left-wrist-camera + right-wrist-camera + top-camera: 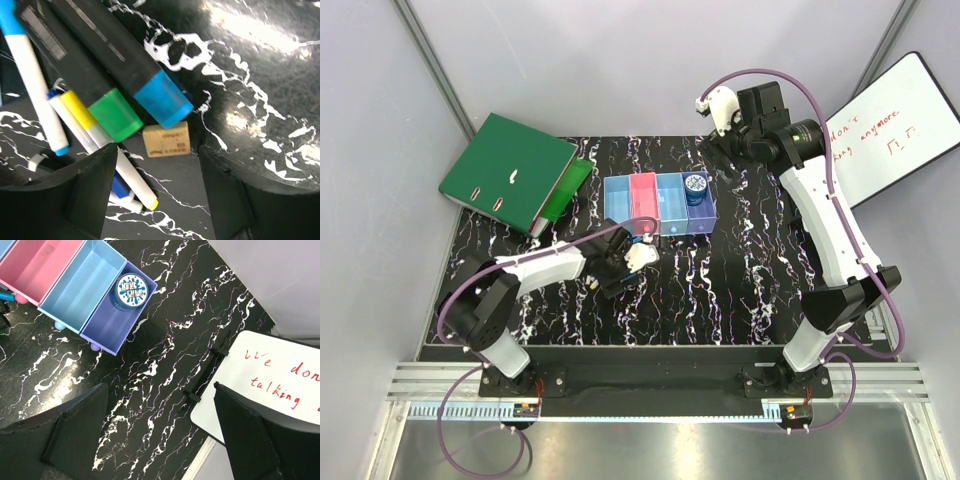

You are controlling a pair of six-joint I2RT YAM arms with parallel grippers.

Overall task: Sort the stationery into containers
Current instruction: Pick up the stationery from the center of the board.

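My left gripper (157, 190) hangs open just over the table, a small beige eraser (166, 141) between its fingertips. Beyond that lie a black marker with a blue cap (162, 102), a black marker with a green cap (116, 114), a white pen with a yellow band (100, 140) and a white pen with blue ends (35, 85). From above, the left gripper (625, 262) is in front of the containers (620, 200). The round blue tin (131, 290) sits in the purple bin (107, 335). My right gripper (160, 435) is open and empty, high over the back right.
A large green ring binder (510, 170) lies at the back left. A whiteboard with red writing (270, 375) leans at the table's right edge. The light blue bin (80, 290) and pink bin (40, 265) beside the purple one show nothing inside.
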